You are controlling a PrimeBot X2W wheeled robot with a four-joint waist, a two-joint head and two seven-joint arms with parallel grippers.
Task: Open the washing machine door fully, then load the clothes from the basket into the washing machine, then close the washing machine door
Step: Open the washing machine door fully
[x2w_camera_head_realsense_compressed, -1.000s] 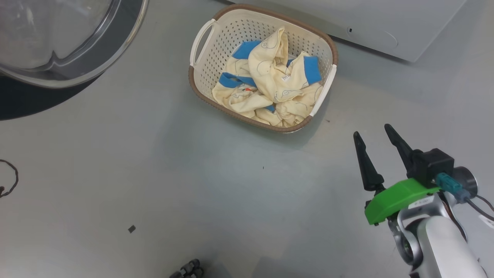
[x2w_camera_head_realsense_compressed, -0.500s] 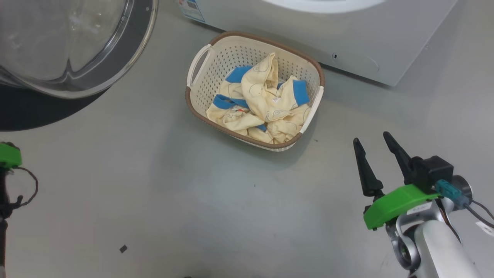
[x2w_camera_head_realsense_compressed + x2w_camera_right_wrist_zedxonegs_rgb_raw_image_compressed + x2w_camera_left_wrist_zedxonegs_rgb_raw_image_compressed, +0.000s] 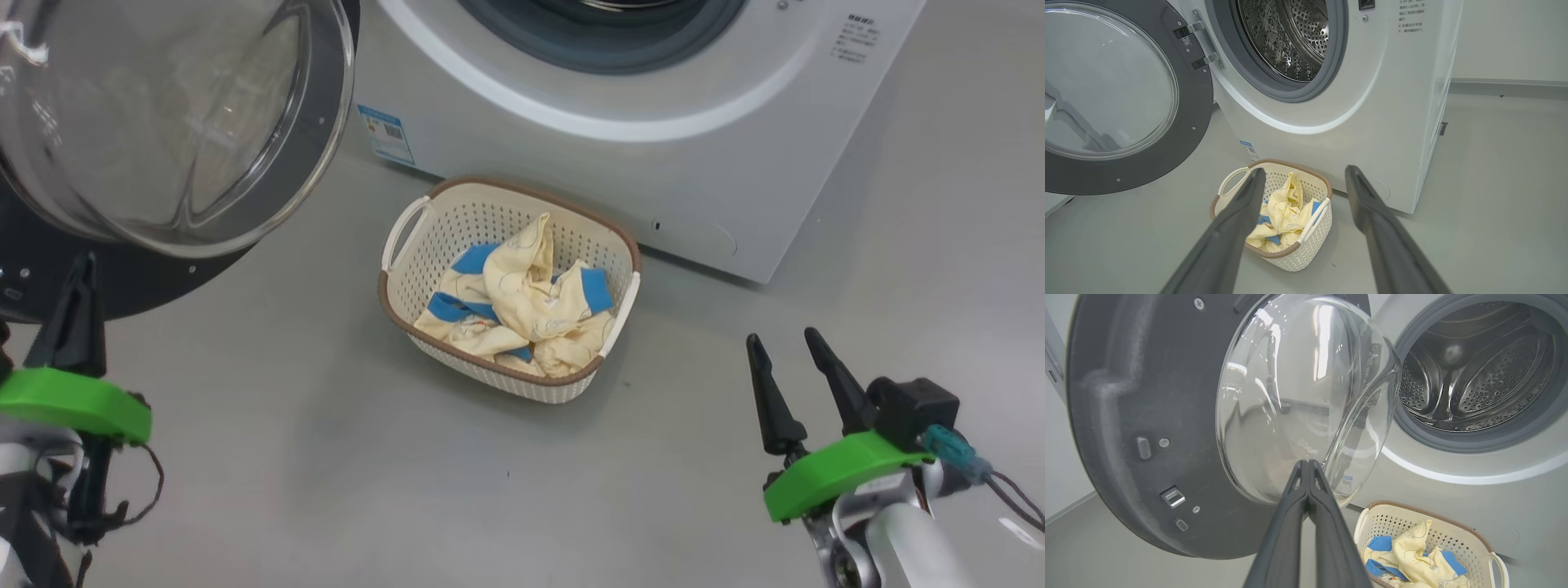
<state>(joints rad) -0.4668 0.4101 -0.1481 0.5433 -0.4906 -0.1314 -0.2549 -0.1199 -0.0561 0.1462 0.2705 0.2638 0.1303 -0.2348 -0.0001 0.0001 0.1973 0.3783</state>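
**Laundry load: door open, bundle waiting in the basket**

- **Washing machine door** (image 3: 180, 122): it is hanging swung out on its hinge to the robot's left of the opening. Its inner face and bulging glass bowl are turning toward the room. I am judging it fully open, or very nearly; the first step looks done.
- **Washing machine** (image 3: 653, 163): the steel drum (image 3: 1290, 36) is showing bare, with no fabric inside.
- **Basket** (image 3: 490, 224): it is sitting on the floor (image 3: 326, 457) just in front of the machine, below the opening and to the right of the door. Its long axis, handle to handle, is running roughly parallel to the machine's front.
- **Clothes** (image 3: 522, 310): they are lying crumpled inside the basket, all of them, with one fold peaking upward. The bundle is showing no clear long axis of its own.
- **Left gripper** (image 3: 1306, 463): it is pinched shut on nothing and pointing toward the door's glass, close to it.
- **Right gripper** (image 3: 780, 336): its fingers are spread wide and holding nothing. It is hovering over the floor to the right of the basket, well apart from it, aiming toward basket and machine.
- **Outstanding**: loading has not begun. The bundle is waiting to be lifted into the drum, and after that the door needs closing.
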